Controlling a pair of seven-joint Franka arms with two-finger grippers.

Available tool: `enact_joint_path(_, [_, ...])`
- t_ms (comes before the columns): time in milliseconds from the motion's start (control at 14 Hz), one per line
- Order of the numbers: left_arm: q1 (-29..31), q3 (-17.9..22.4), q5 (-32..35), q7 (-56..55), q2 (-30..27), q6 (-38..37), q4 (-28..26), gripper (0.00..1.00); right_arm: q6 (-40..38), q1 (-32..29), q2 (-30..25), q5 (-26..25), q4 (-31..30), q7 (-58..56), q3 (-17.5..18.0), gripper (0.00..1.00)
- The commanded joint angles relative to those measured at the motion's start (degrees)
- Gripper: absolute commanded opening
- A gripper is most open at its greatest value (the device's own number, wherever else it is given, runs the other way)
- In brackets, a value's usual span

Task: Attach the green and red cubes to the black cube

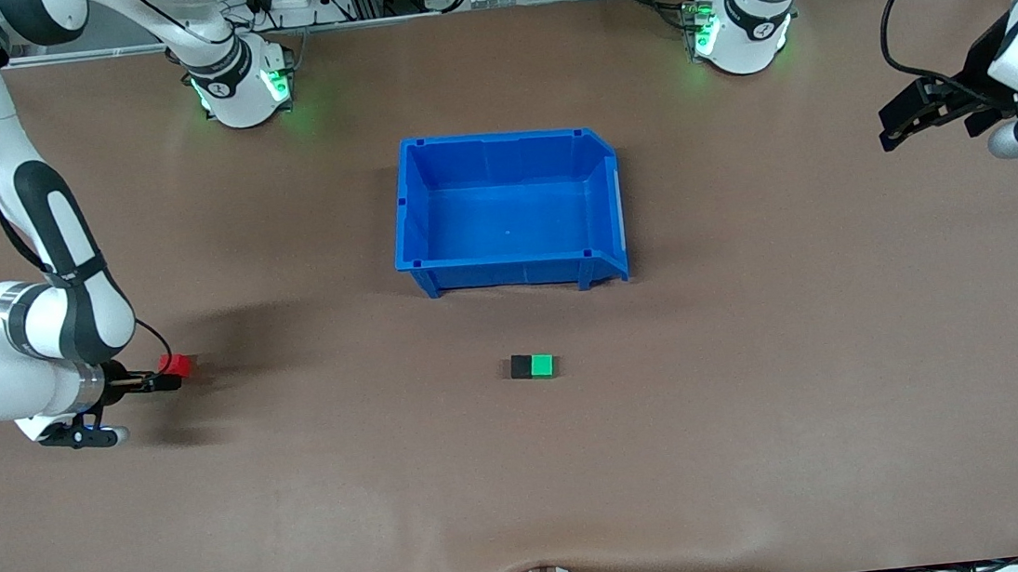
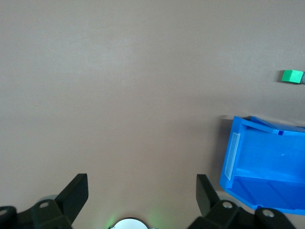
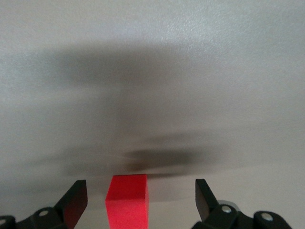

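The right hand (image 1: pixel 165 375) is wide open around the red cube (image 1: pixel 175 365) on the surface toward the right arm's end, well apart from the joined green cube (image 1: pixel 543 366) and black cube (image 1: pixel 521 367), so an off-centre closing may push it away, while the left hand (image 1: pixel 921 117) waits open and empty.

- The blue bin (image 1: pixel 509 209) stands mid-table, the 1 bulky obstacle; bare brown table (image 1: pixel 764 411) lies open all around it.
- The black cube (image 1: pixel 521 366) and green cube (image 1: pixel 543 366) sit touching, nearer the front camera than the bin, with a clear strip between them and the bin wall.
- The red cube (image 1: pixel 175 365) lies toward the right arm's end, between the spread fingers of the right gripper (image 3: pixel 141 200), gaps on both sides.
- The left gripper (image 1: pixel 909 118), jaws wide, hangs over bare table at the left arm's end.
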Motion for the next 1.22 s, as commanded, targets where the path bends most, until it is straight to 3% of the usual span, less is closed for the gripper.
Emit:
enact_joint_path(0, [1.0, 0.1, -1.0, 1.5, -0.8, 1.3, -1.6, 1.00, 3.2, -0.5, -0.3, 0.6, -2.3, 1.1, 0.7, 1.00])
enact_joint_path(287, [2.0, 0.0, -1.1, 1.5, -4.0, 1.3, -3.6, 1.00, 3.9, 0.6, -0.3, 0.6, -3.1, 4.8, 0.8, 1.00])
enact_joint_path(501, [2.4, 0.2, -1.1, 1.5, -6.8, 2.3, -5.2, 1.00, 3.7, 0.5, -0.3, 0.5, -3.4, 4.7, 0.8, 0.56])
enact_joint_path(788, [3.0, -0.1, -1.0, 1.7, -7.8, -1.1, -5.0, 1.00, 3.4, 0.5, -0.3, 0.5, -3.4, 4.3, 0.8, 0.31])
enact_joint_path(931, [2.9, -0.5, -1.0, 2.1, -7.8, -2.0, -5.2, 1.00, 3.4, 0.5, -0.3, 0.5, -3.4, 4.3, 0.8, 0.23])
enact_joint_path(1003, [3.0, -2.0, -1.0, 2.2, -7.8, -2.0, -5.5, 1.00, 3.3, 0.4, -0.3, 0.5, -3.4, 4.3, 0.8, 0.16])
enact_joint_path(1146, [3.0, -2.4, -1.0, 2.2, -8.3, -2.1, -7.2, 1.00, 3.1, 0.4, -0.3, 0.5, -3.4, 4.6, 0.8, 0.13])
